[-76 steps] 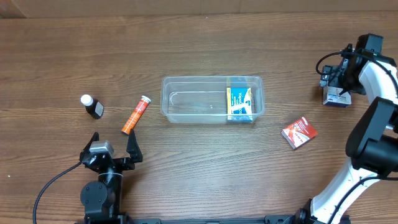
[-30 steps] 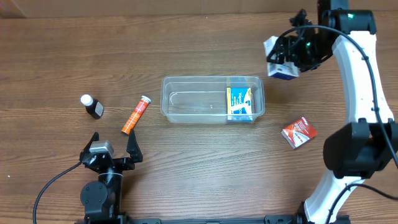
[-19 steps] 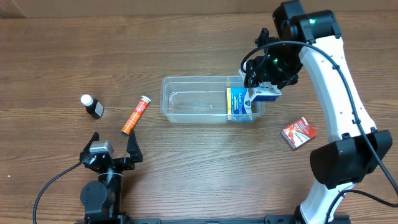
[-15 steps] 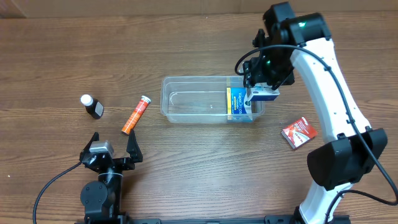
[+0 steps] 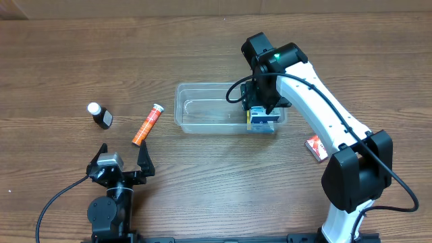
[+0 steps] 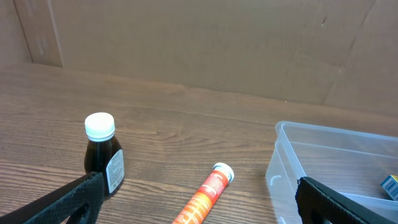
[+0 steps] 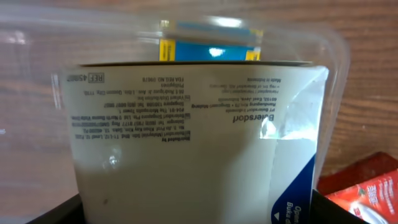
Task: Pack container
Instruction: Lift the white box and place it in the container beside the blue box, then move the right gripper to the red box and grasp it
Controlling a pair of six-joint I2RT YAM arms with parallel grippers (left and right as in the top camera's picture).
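The clear plastic container lies mid-table, with a blue-and-yellow box standing in its right end. My right gripper hangs over that end, shut on a white-and-blue carton. In the right wrist view the carton fills the frame, with the blue-and-yellow box and the container wall behind it. My left gripper rests open and empty near the front left edge. In the left wrist view it faces the orange tube, the dark bottle and the container's left end.
An orange tube and a small dark bottle with a white cap lie left of the container. A red packet lies right of it, partly under my right arm, and shows in the right wrist view.
My right arm has carried the white-and-blue carton from the far right of the table leftward to over the container's right end. The left arm has not moved.
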